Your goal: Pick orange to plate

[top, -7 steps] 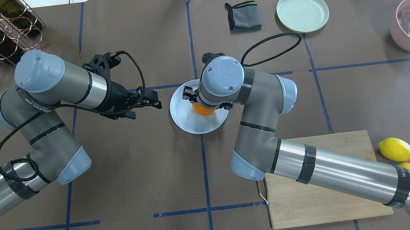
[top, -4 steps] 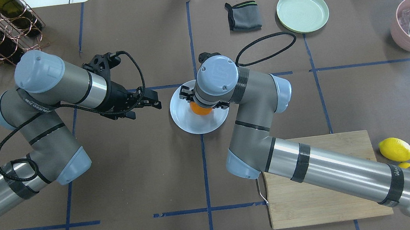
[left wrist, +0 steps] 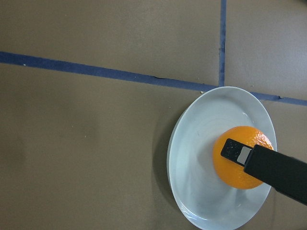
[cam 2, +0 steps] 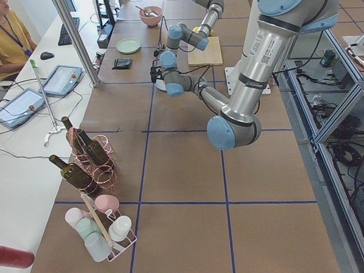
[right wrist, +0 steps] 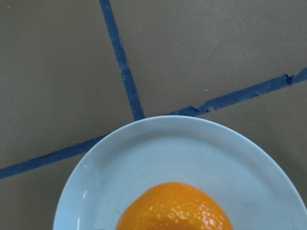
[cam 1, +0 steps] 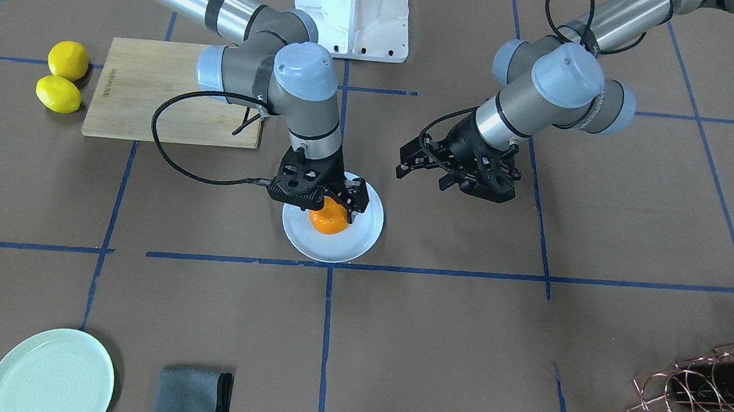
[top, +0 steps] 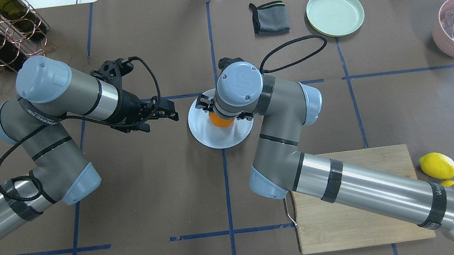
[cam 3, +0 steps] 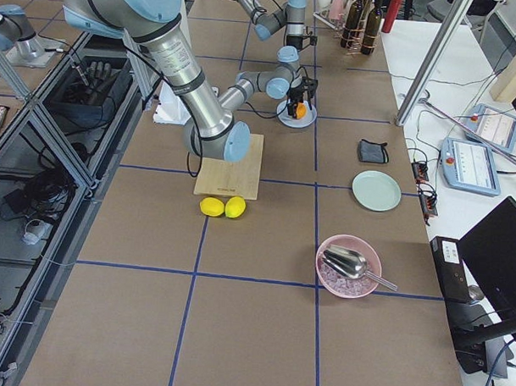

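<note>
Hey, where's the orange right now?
In the front-facing view, the orange is over the white plate at table centre, between the fingers of the right gripper.

Right pincer (cam 1: 329, 210) low; left pincer (cam 1: 405, 162) parted, aside.

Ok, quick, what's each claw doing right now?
Left gripper: open, holding nothing.
Right gripper: open around the orange, over the white plate.
</note>
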Robot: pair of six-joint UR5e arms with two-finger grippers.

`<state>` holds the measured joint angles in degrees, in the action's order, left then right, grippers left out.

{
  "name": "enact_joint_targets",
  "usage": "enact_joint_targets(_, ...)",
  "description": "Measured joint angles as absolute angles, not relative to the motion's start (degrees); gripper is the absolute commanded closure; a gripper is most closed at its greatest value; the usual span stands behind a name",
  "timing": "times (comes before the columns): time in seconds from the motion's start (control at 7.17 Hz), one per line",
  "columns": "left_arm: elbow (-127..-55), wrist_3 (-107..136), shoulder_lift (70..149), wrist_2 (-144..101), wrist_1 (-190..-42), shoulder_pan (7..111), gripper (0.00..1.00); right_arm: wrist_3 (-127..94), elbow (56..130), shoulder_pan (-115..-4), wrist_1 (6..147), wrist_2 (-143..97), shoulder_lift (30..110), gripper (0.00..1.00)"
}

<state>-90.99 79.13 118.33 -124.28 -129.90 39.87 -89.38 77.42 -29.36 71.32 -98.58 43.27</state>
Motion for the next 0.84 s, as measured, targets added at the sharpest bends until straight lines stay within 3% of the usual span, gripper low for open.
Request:
enact_joint_targets(0.42,-92.65,78.68,116.44,-124.51,-129.85,40.18,0.00,-89.11,87.33,-32.18,74.64,-102.33,47.25,0.00)
enact_joint_targets(0.84,-95.31,74.27,112.17,-124.68,-129.46,42.11,0.00,-76.42,104.99,-46.57,76.12,-120.55,65.38,0.00)
